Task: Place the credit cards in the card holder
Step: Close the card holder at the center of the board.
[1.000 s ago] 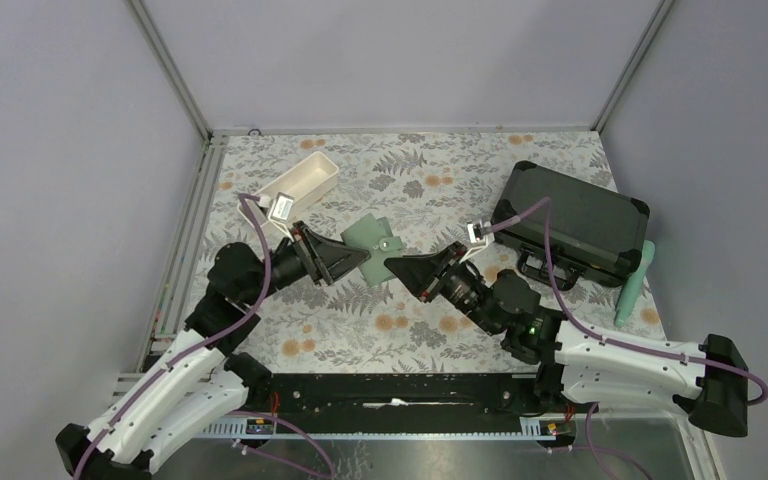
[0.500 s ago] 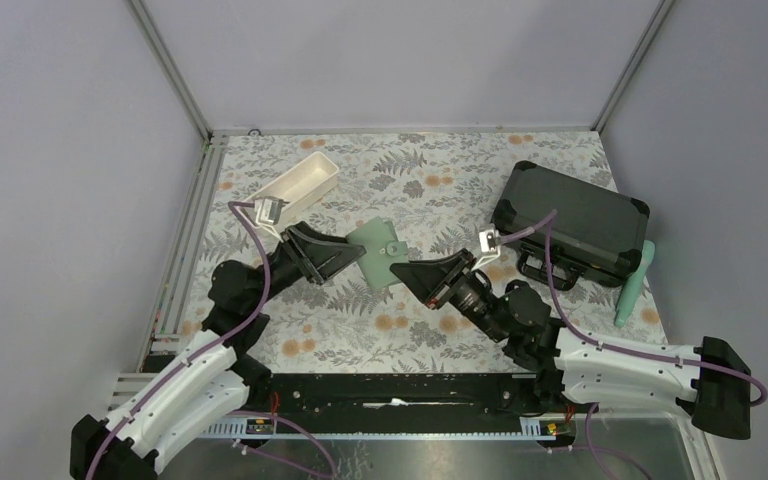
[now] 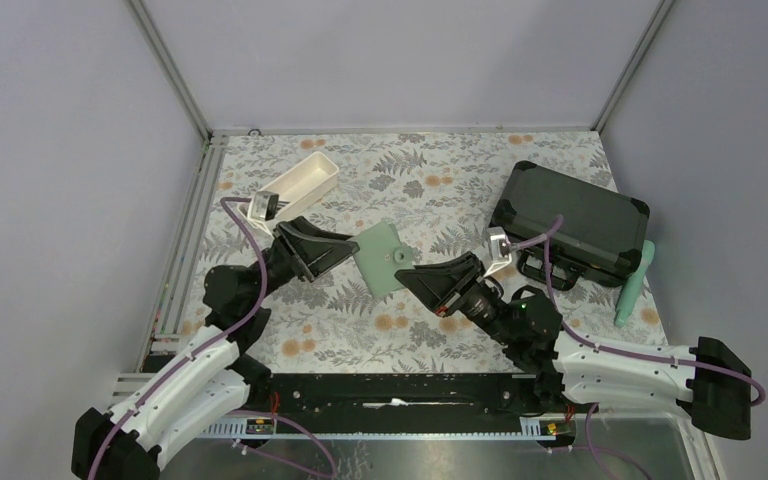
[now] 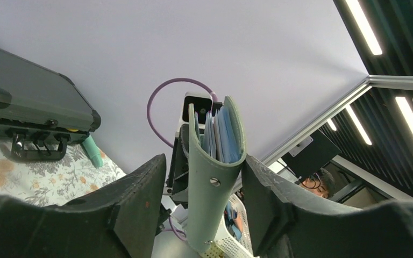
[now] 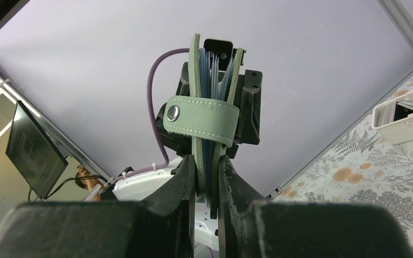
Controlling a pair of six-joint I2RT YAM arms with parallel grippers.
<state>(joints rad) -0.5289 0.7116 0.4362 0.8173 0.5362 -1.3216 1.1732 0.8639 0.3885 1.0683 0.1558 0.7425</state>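
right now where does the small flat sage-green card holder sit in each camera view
top external: small sage-green card holder near picture centre, over the flowered table cover.
left wrist: bottom centre, edge-on and upright inside the open left gripper.
right wrist: centre, edge-on with its strap facing the camera, pinched in the right gripper.
shared landmark: the flowered table cover, at lower left in the left wrist view and lower right in the right wrist view.

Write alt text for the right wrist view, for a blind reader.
The right gripper pinches the lower edge of an upright sage-green squarish card holder, its snap strap across the front. A white oblong tray sits on the floral table at right.
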